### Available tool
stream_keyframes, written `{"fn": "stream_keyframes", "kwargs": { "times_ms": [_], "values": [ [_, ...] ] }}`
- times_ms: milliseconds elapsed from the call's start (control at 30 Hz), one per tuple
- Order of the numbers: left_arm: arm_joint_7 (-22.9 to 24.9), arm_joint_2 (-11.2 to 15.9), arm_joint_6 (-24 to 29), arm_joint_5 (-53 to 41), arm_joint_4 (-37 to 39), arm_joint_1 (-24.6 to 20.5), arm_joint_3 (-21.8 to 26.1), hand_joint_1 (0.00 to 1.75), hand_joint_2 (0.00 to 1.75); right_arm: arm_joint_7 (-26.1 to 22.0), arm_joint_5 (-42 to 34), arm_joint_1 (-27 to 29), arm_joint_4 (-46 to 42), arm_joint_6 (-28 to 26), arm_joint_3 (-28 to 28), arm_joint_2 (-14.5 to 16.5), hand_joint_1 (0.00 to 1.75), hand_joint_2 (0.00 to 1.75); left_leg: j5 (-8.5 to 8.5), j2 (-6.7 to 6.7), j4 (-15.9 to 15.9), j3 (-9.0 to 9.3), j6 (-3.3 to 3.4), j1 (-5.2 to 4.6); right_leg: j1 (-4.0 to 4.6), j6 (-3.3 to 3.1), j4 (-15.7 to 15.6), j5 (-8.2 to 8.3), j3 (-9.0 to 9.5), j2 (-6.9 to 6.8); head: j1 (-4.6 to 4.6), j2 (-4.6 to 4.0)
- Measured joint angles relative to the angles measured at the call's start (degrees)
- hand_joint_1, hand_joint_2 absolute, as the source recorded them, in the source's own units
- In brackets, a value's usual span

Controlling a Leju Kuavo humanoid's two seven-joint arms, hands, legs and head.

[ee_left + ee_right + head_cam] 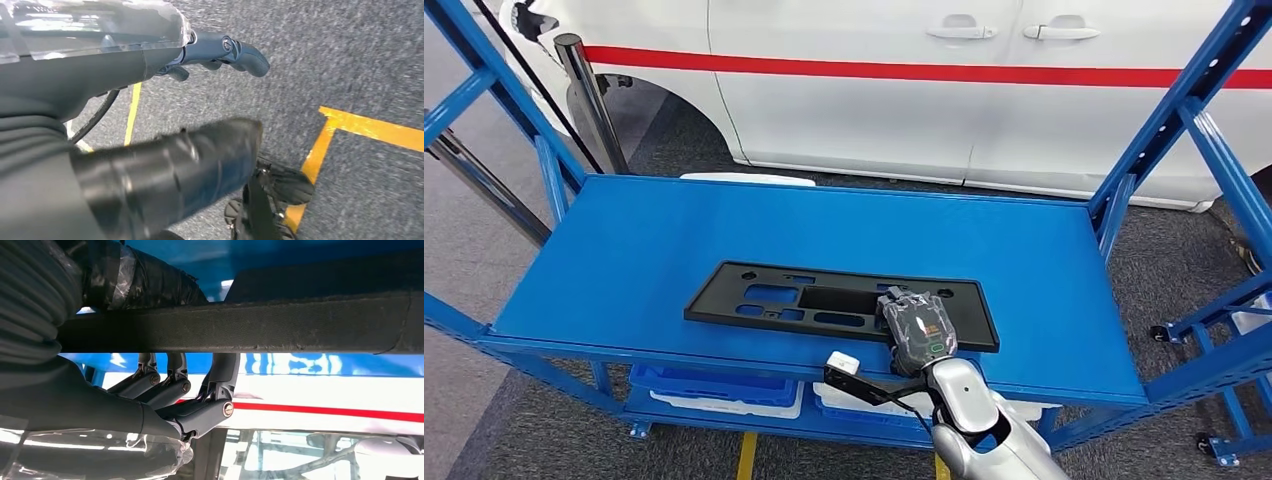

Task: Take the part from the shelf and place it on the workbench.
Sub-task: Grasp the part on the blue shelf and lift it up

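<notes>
We see one black part (839,306) lying flat on the blue shelf (654,240), close to its front edge, with bare blue surface to both sides and behind. Our right hand (916,330) grips the part's near right edge, fingers (220,375) curled over the rim and thumb beneath. Our left hand (220,52) hangs over grey floor, fingers loosely apart, holding nothing. Blue uprights (1169,125) flank the shelf; one white car (944,80) stands behind; two blue bins (714,388) sit below.
</notes>
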Motion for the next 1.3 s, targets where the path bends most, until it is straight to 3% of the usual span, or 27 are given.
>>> {"fn": "stream_keyframes", "kwargs": {
  "times_ms": [100, 167, 267, 300, 333, 367, 433, 500, 600, 667, 767, 833, 867, 900, 967, 1000, 1133, 1200, 1300],
  "values": [
    [0.86, -0.02, 1.23, -0.16, 0.0, -0.08, 0.08, 0.0, 1.75, -0.06, -0.15, -0.06, 0.01, 0.05, 0.0, -0.03, 1.75, 1.75, 0.19, 0.0, -1.05, 0.31, 1.1, -0.18, 0.01, 0.98, -0.14, 0.13, -0.05, 0.09, 0.03, 0.0],
    [1.64, -0.12, 2.28, -0.04, 0.0, -0.14, 0.31, 0.0, 1.75, -0.06, -0.18, -0.1, 0.01, -0.01, 0.01, -0.05, 1.75, 1.75, 0.57, 0.14, -1.5, 0.46, 1.95, 0.05, -0.05, 1.49, 1.67, -1.26, -0.77, 0.08, 0.07, 0.0],
    [2.88, -0.24, 3.05, -0.2, 0.0, -0.31, 0.69, 0.0, 1.75, 1.44, 2.32, 0.25, 0.02, -1.74, 0.11, -0.15, 1.75, 1.75, 0.73, 0.25, -1.62, 0.28, 2.63, 0.05, -0.17, 1.79, 11.79, -6.54, -5.46, 0.06, 0.1, 0.0],
    [3.26, -0.26, 3.33, -0.41, 0.0, -0.33, 0.77, 0.0, 1.75, 2.88, 4.77, 0.68, 0.02, -3.17, 0.21, -0.19, 1.75, 1.75, 0.71, 0.24, -1.56, 0.21, 2.68, 0.0, -0.23, 1.85, 14.8, -7.49, -6.92, 0.05, 0.09, 0.0],
    [3.56, -0.29, 3.61, -0.66, 0.0, -0.32, 0.85, 0.0, 1.75, 4.6, 7.73, 1.26, -0.02, -4.82, 0.29, -0.23, 1.75, 1.75, 0.68, 0.19, -1.48, 0.17, 2.69, -0.03, -0.28, 1.87, 16.02, -7.36, -7.54, 0.05, 0.09, 0.0],
    [3.78, -0.36, 3.85, -0.85, 0.0, -0.32, 0.91, 0.0, 1.75, 6.42, 10.95, 1.91, -0.17, -6.53, 0.36, -0.25, 1.75, 1.75, 0.61, 0.11, -1.34, 0.17, 2.66, -0.03, -0.31, 1.83, 14.91, -6.11, -7.03, 0.04, 0.1, 0.0],
    [4.09, -0.54, 4.22, -1.25, 0.0, -0.29, 0.99, 0.0, 1.75, 9.41, 16.32, 2.96, -0.74, -9.34, 0.39, -0.3, 1.75, 1.75, 0.3, -0.03, -0.96, 0.17, 2.41, -0.03, -0.32, 1.56, 7.84, -2.34, -3.71, 0.0, 0.1, 0.0],
    [4.37, -0.71, 4.49, -1.57, 0.0, -0.38, 1.04, 0.0, 1.75, 12.94, 19.85, 3.33, -1.47, -11.6, 0.76, -0.49, 1.75, 1.75, -0.02, -0.04, -0.4, -0.23, 1.87, -0.28, -0.16, 1.22, 2.06, -0.41, -1.26, -0.01, 0.06, 0.0],
    [5.11, -0.87, 4.73, -2.15, 0.0, -0.59, 1.08, 0.0, 1.75, 23.78, 22.45, 1.09, -3.36, -14.27, 4.13, -2.71, 1.75, 1.75, 0.03, 0.0, -0.21, -0.76, 1.01, -0.45, -0.05, 0.59, 1.01, -0.15, -1.4, 0.13, -0.01, 0.0],
    [5.65, -0.99, 4.74, -2.34, 0.0, -0.61, 1.08, 0.0, 1.75, 26.93, 22.8, -2.29, -5.41, -14.54, 7.16, -5.31, 1.75, 1.75, -1.26, 0.06, 1.22, -1.29, 0.51, -0.32, -0.24, -0.1, 0.73, 0.28, -1.46, 0.22, -0.01, 0.0],
    [6.12, -1.03, 4.58, -2.44, 0.0, -0.66, 1.13, 0.0, 1.75, 26.96, 22.95, -5.88, -8.82, -14.68, 10.08, -8.01, 1.75, 1.75, -7.01, 0.1, 10.62, -5.01, -0.06, -0.19, -0.25, -0.59, 0.63, 0.62, -1.54, 0.12, -0.02, 0.0],
    [6.27, -1.04, 4.28, -2.61, 0.01, -0.68, 1.17, 0.0, 1.75, 26.96, 22.95, -7.35, -10.81, -14.85, 11.27, -9.5, 1.75, 1.75, -8.76, 0.11, 15.83, -7.06, -0.15, -0.18, -0.13, -0.65, 0.79, 0.67, -1.77, -0.06, -0.01, 0.0],
    [6.31, -1.06, 4.14, -2.71, 0.01, -0.63, 1.17, 0.0, 1.75, 26.96, 22.94, -8.06, -11.67, -14.89, 11.61, -10.1, 1.75, 1.75, -8.0, 0.11, 15.49, -6.68, -0.07, -0.18, -0.1, -0.66, 0.92, 0.68, -1.88, -0.11, -0.01, 0.0],
    [6.31, -1.09, 4.03, -2.83, 0.02, -0.59, 1.17, 0.0, 1.75, 26.96, 22.94, -8.71, -12.57, -14.96, 11.87, -10.66, 1.75, 1.75, -6.3, 0.11, 12.85, -5.16, 0.1, -0.19, -0.06, -0.67, 1.06, 0.69, -1.95, -0.12, -0.01, 0.0],
    [6.19, -1.12, 3.79, -2.96, 0.02, -0.6, 1.18, 0.0, 1.75, 26.96, 22.94, -9.83, -14.22, -15.18, 12.2, -11.5, 1.75, 1.75, -2.87, 0.08, 4.78, -0.84, 0.67, -0.35, 0.09, -0.51, 1.34, 0.77, -2.07, -0.11, -0.01, 0.0],
    [6.09, -1.12, 3.63, -3.01, 0.02, -0.68, 1.19, 0.0, 1.75, 26.96, 22.94, -10.28, -14.95, -15.33, 12.33, -11.88, 1.75, 1.75, -1.93, 0.05, 1.93, 0.56, 0.92, -0.49, 0.15, -0.29, 1.41, 0.91, -2.2, -0.1, -0.01, 0.0],
    [5.72, -1.2, 3.15, -3.2, 0.02, -0.76, 1.21, 0.0, 1.75, 26.96, 22.94, -10.95, -16.69, -16.35, 12.58, -13.0, 1.75, 1.75, -0.56, 0.1, -0.26, 0.75, 1.82, -0.67, 0.13, 1.18, 1.27, 1.68, -2.76, -0.04, 0.01, 0.0],
    [5.52, -1.33, 3.15, -3.26, 0.02, -0.75, 1.23, 0.0, 1.75, 26.96, 22.94, -10.9, -17.17, -17.2, 12.71, -13.45, 1.75, 1.75, 0.6, 0.37, -0.97, 0.19, 2.6, -0.43, 0.1, 1.74, 3.45, -0.81, -3.75, -0.02, 0.05, 0.0],
    [5.39, -1.41, 3.11, -3.27, 0.02, -0.81, 1.26, 0.0, 1.75, 26.96, 22.94, -10.38, -17.42, -18.9, 13.02, -13.78, 1.75, 1.75, 1.89, 0.53, -0.92, -1.58, 3.14, -0.46, -0.03, 2.15, 13.13, -7.77, -6.79, -0.03, 0.07, 0.0]
  ]
}}
